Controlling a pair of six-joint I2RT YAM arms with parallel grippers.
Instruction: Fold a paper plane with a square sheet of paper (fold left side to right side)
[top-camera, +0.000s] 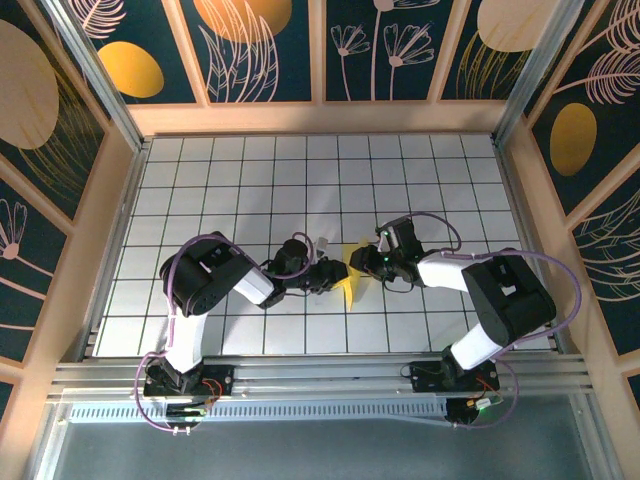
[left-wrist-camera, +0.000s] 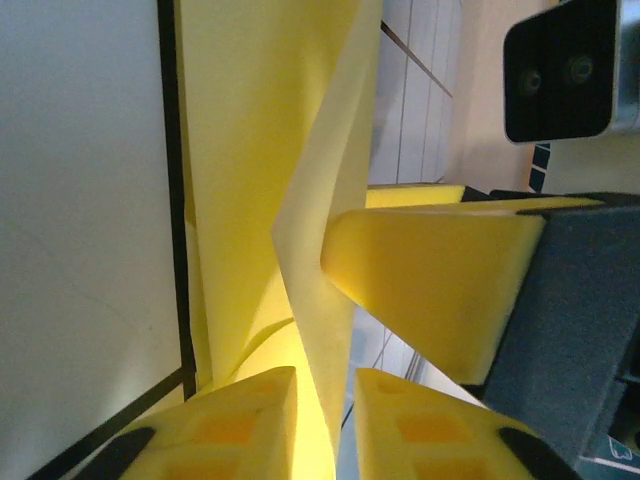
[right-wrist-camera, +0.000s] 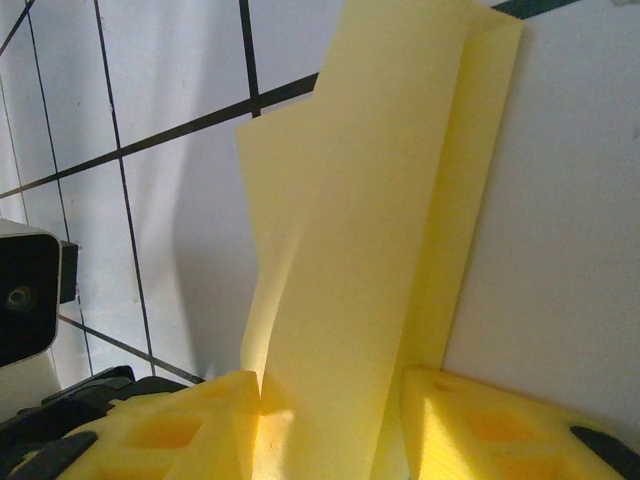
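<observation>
The square sheet of paper (top-camera: 352, 278) is not flat any more. It is a narrow yellow shape of several layers, with long creases along it. It is a little nearer to the near edge of the table (top-camera: 250, 180) than to the far edge, about halfway between the left and right edges. One part of it stands up from the surface.

The left gripper (top-camera: 335, 272) and the right gripper (top-camera: 370, 262) meet it from opposite sides. In the left wrist view a raised fold passes between the left jaws, which are almost together. I cannot tell if they really pinch it. In the right wrist view the right jaws stand wider, one on each side of the layered strip (right-wrist-camera: 370, 220). I cannot tell if they press it either.

I judge that the first folds are done and the task is somewhere in the middle. I do not yet see a clean pointed dart with flat wings. It seems the side fold must still be laid over and pressed flat.
</observation>
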